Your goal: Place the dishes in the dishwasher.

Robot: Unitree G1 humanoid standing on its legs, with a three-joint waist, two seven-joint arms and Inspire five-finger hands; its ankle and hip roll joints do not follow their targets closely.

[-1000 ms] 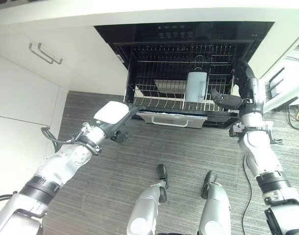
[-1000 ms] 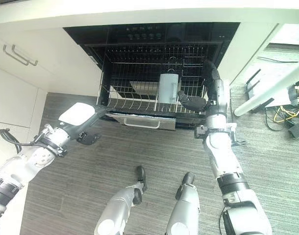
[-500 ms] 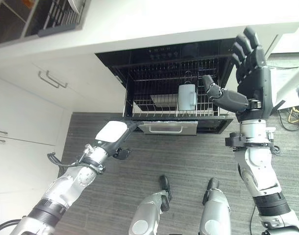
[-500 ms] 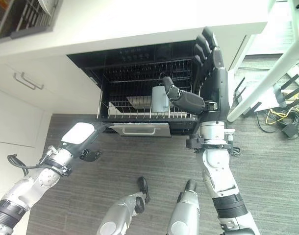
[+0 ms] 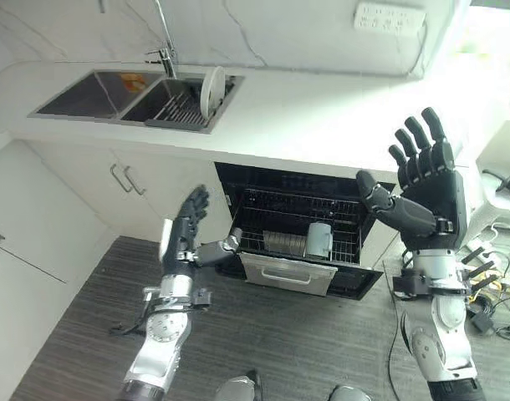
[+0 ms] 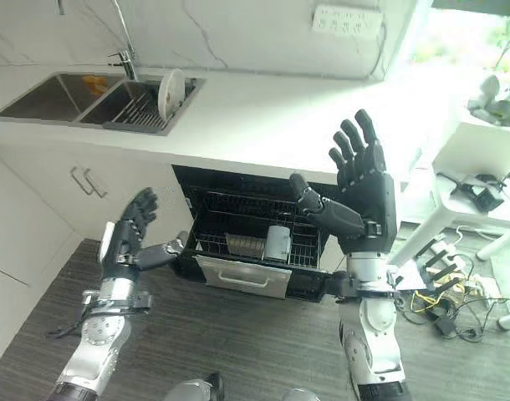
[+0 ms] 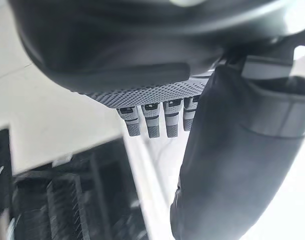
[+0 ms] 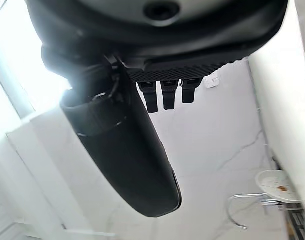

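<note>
The dishwasher (image 5: pixel 368 284) under the counter stands open with its wire rack (image 5: pixel 263 219) pulled forward. A metal mug (image 5: pixel 319 240) stands in the rack. A white plate (image 5: pixel 211 89) stands upright in the sink's drying rack. My right hand (image 5: pixel 430 188) is raised in front of the counter, open, palm facing me, empty. My left hand (image 5: pixel 186 234) is upright to the left of the dishwasher, open and empty. Its straight fingers (image 7: pixel 152 117) show in the left wrist view; the right hand's fingers (image 8: pixel 165 95) are also straight.
A double sink (image 5: pixel 96 92) with a faucet (image 5: pixel 163 50) sits at the counter's left. White cabinets with bar handles (image 5: pixel 125 178) lie left of the dishwasher. The rack's front panel (image 5: pixel 288 274) juts over the grey floor. Cables (image 5: pixel 489 301) lie at the right.
The camera has risen, so the counter and sink have come into view. My right hand has left the rack by the mug and lifted, open. My left hand has turned upright.
</note>
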